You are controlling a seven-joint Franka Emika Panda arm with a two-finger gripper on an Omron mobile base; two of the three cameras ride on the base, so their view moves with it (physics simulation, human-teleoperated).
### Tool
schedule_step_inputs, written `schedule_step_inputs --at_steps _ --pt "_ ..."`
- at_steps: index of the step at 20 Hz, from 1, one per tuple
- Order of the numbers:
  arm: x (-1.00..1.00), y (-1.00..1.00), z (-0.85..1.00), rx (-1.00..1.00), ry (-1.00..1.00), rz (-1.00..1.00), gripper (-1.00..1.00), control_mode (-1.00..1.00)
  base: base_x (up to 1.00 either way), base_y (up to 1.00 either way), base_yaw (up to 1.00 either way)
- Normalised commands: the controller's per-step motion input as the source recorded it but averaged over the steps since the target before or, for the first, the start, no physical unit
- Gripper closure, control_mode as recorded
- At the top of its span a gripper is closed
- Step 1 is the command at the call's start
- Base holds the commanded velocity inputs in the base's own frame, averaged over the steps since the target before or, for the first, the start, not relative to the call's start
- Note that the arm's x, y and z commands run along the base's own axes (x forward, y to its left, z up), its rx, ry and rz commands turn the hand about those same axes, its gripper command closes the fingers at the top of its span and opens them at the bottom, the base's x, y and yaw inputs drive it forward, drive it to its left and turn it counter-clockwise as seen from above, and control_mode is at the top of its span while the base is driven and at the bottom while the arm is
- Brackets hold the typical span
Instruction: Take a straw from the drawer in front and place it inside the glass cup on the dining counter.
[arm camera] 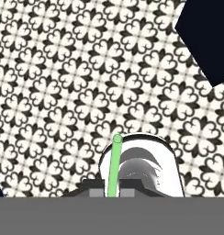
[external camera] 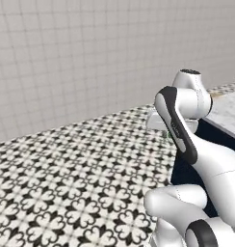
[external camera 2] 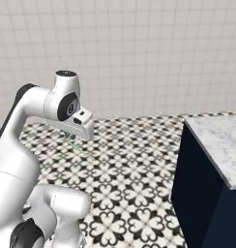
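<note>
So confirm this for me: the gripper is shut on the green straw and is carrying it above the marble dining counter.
Not quite. The gripper is shut on the green straw, but it hangs above the patterned floor tiles, not the marble dining counter. The hand view shows floor beneath the straw, and the right base view shows the counter off to the side.
</note>
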Motion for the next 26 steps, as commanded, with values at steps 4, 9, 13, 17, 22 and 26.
schedule_step_inputs --at_steps 4,9,13,17,22,26 --pt "0.00 0.00 0.00 0.00 0.00 0.00 1.00 1.00 0.99 0.35 -0.49" --pt "0.00 0.00 0.00 0.00 0.00 0.00 1.00 1.00 0.81 0.51 -0.48" --pt "0.00 0.00 0.00 0.00 0.00 0.00 1.00 1.00 0.71 0.69 -0.48" --pt "0.00 0.00 0.00 0.00 0.00 0.00 1.00 1.00 0.60 0.74 -0.49" --pt "0.00 0.00 0.00 0.00 0.00 0.00 1.00 1.00 0.56 0.76 -0.50" --pt "0.00 0.00 0.00 0.00 0.00 0.00 1.00 1.00 0.56 0.74 -0.50"
